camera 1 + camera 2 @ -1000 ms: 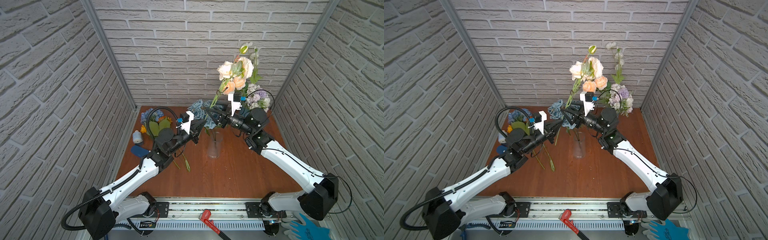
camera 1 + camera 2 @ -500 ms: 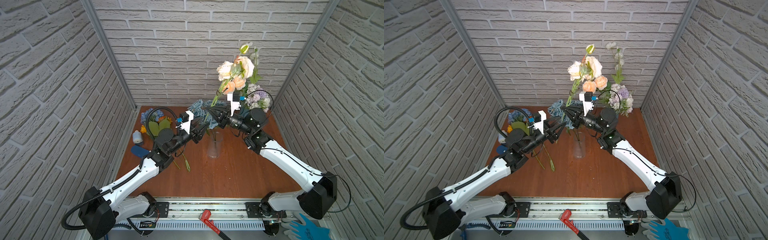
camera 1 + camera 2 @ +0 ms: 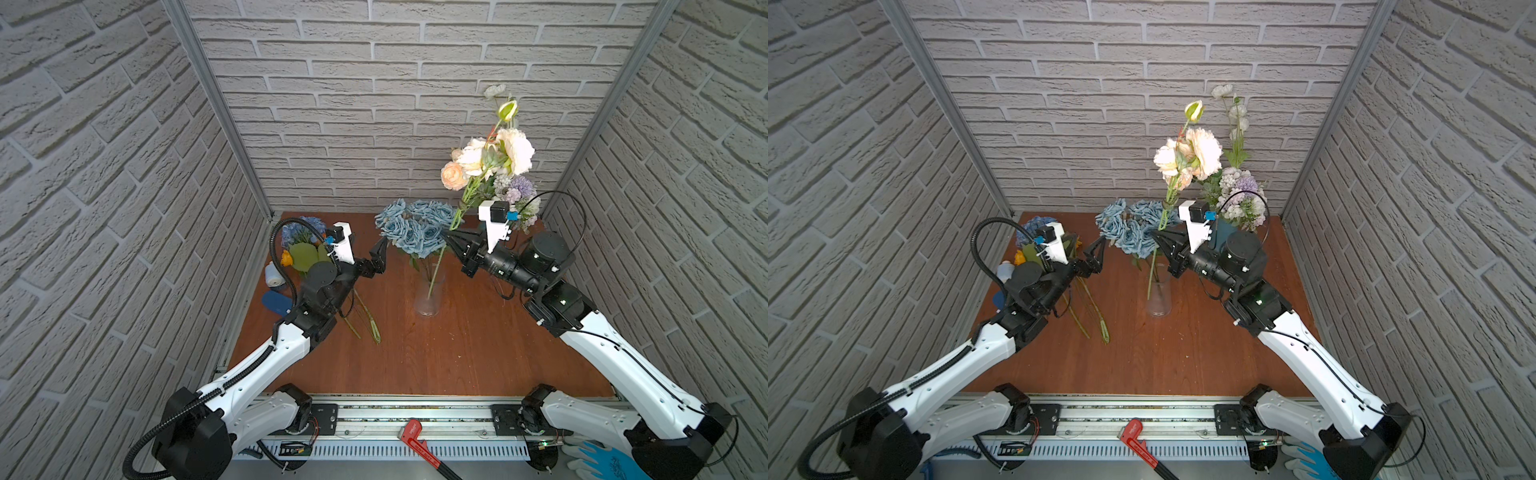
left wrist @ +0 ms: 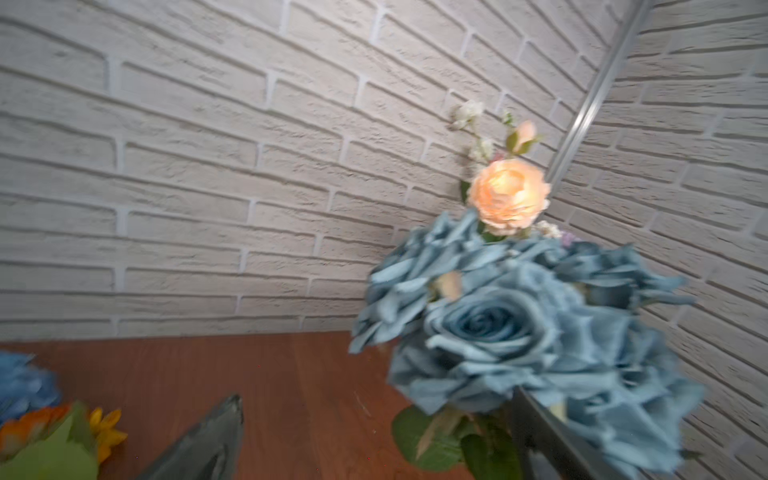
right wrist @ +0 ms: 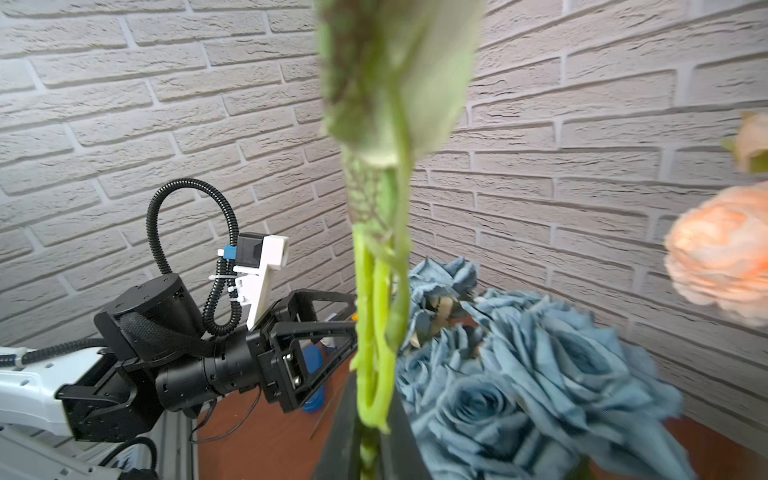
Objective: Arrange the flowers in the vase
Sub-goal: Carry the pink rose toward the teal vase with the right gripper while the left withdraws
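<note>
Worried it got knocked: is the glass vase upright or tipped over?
Upright: the vase stands on its base on the table, and green stems rise from its open mouth.

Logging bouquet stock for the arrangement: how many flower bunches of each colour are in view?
dusty-blue roses: 1
cream-peach roses: 1
lilac-white cluster: 1
blue hydrangea: 1
orange-yellow sunflowers: 1
tall white buds: 1
Total: 6
</note>
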You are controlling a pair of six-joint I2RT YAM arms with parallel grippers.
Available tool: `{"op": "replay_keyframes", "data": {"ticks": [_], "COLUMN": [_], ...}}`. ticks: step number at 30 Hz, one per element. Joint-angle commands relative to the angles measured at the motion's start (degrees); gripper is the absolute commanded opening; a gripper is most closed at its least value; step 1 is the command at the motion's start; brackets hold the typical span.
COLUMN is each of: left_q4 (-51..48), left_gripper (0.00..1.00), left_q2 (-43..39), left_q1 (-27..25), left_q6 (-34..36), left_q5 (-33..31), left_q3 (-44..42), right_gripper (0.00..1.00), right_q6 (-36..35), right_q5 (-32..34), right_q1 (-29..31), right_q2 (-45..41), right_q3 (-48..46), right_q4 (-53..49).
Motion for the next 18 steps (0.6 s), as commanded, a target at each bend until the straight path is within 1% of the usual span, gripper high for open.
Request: {"op": "replay_keyframes", "data": {"ticks": [1, 3, 5, 14, 18], "left_q4": [-0.12, -0.11, 1.14, 0.75, 0.50], "left_gripper": [0.98, 0.98, 0.98, 0.98, 0.98], "left_q2": [1.30, 2.57, 4.13, 7.84, 8.63], "left_q1": [3.15, 5.21, 6.21, 6.31, 6.31], "left_q6": [-10.39, -14.27, -16.53, -17.85, -18.13], "left_q5": [-6.27, -5.45, -4.01, 0.06, 0.87], "left_q3": [-2.21, -3.21, -4.06, -3.33, -3.28], "right_gripper": [0.06, 0.06, 0.06, 0.06, 0.06], "right_q6": [-5.38, -6.65, -7.51, -11.66, -12.88], "right_q5": [9.33, 12.35, 13.88, 11.35, 11.06], "right_q1": [0.08, -0.01, 0.02, 0.02, 0.04], "right_q2": [-2.27, -2.57, -1.95, 4.98, 6.16], "right_q3": [-1.38, -1.29, -1.16, -1.11, -0.56], "right_q4": [-5.67, -5.75, -3.82, 8.91, 10.95]}}
